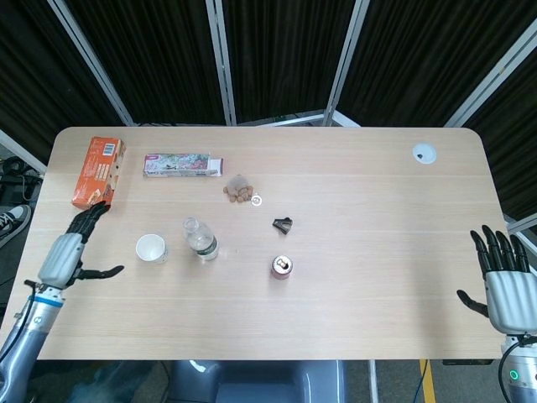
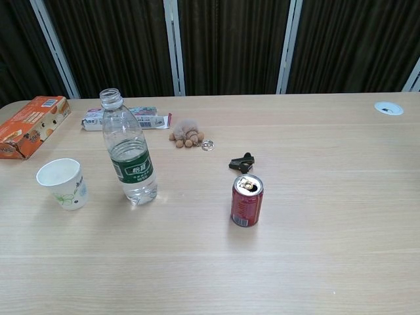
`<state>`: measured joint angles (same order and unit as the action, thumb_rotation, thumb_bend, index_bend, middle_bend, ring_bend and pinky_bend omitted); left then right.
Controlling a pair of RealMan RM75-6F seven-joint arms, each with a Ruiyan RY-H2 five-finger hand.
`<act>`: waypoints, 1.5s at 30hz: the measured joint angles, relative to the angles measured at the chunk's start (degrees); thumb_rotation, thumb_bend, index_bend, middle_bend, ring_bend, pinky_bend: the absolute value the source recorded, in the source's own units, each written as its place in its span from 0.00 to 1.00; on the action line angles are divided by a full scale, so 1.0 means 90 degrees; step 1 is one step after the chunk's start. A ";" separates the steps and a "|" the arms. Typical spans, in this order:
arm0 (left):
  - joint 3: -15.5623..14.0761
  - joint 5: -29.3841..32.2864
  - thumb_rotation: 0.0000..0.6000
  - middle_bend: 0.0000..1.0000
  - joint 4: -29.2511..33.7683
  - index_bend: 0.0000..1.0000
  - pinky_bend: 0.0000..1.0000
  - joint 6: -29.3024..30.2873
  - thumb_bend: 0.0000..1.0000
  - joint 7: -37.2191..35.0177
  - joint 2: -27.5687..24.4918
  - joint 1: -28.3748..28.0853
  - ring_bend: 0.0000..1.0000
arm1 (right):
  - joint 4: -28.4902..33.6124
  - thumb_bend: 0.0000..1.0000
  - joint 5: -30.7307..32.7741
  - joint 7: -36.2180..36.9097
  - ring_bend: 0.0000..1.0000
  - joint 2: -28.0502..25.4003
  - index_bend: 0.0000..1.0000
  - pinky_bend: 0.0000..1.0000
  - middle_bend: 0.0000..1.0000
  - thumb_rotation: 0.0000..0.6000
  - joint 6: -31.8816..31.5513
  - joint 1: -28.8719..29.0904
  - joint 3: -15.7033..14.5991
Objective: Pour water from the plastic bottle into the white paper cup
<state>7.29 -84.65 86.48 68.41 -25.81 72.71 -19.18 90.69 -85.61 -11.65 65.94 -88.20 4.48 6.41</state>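
A clear plastic bottle point(image 1: 200, 238) point(image 2: 128, 150) with a green label stands upright and uncapped, left of the table's middle. Just to its left the white paper cup point(image 1: 151, 248) point(image 2: 62, 183) stands upright. My left hand point(image 1: 70, 251) hovers over the table's left part, left of the cup and apart from it, fingers spread and holding nothing. At the right edge of the table my right hand point(image 1: 500, 284) is open too, far from both objects. Neither hand appears in the chest view.
An orange box point(image 1: 98, 172) lies at the far left, a flat packet point(image 1: 182, 164) behind the bottle. A small plush toy point(image 1: 239, 189) with a ring, a black clip point(image 1: 283, 224) and an open red can point(image 1: 282, 268) sit mid-table. A white round cap point(image 1: 424, 153) is far right.
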 measured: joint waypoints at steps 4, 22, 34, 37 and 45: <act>0.0179 0.0141 1.00 0.00 -0.0345 0.00 0.00 -0.0563 0.00 -0.0629 0.0508 -0.0512 0.00 | -0.0068 0.00 0.0184 -0.0046 0.00 0.0037 0.00 0.00 0.00 1.00 0.0121 0.0038 0.0050; 0.0098 0.0073 1.00 0.00 -0.2212 0.00 0.00 -0.1792 0.00 -0.1728 0.2071 -0.1730 0.00 | -0.0265 0.00 0.0729 -0.0138 0.00 0.0104 0.00 0.00 0.00 1.00 0.0414 0.0104 0.0168; -0.0042 -0.0091 1.00 0.00 -0.3007 0.00 0.02 -0.2114 0.00 -0.2549 0.2648 -0.2204 0.00 | -0.0361 0.00 0.0978 -0.0118 0.00 0.0116 0.00 0.00 0.00 1.00 0.0523 0.0128 0.0233; -0.0092 -0.0162 1.00 0.00 -0.3189 0.02 0.05 -0.2061 0.00 -0.2844 0.2766 -0.2242 0.00 | -0.0384 0.00 0.1029 -0.0118 0.00 0.0122 0.00 0.00 0.00 1.00 0.0548 0.0132 0.0241; -0.0225 -0.0380 1.00 0.02 -0.3922 0.08 0.06 -0.1852 0.00 -0.3754 0.3268 -0.2450 0.01 | -0.0442 0.00 0.1138 -0.0142 0.00 0.0151 0.00 0.00 0.00 1.00 0.0622 0.0165 0.0263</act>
<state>5.27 -88.07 51.18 51.74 -59.59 102.12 -41.23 86.71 -75.37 -12.93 67.30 -82.60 5.97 8.78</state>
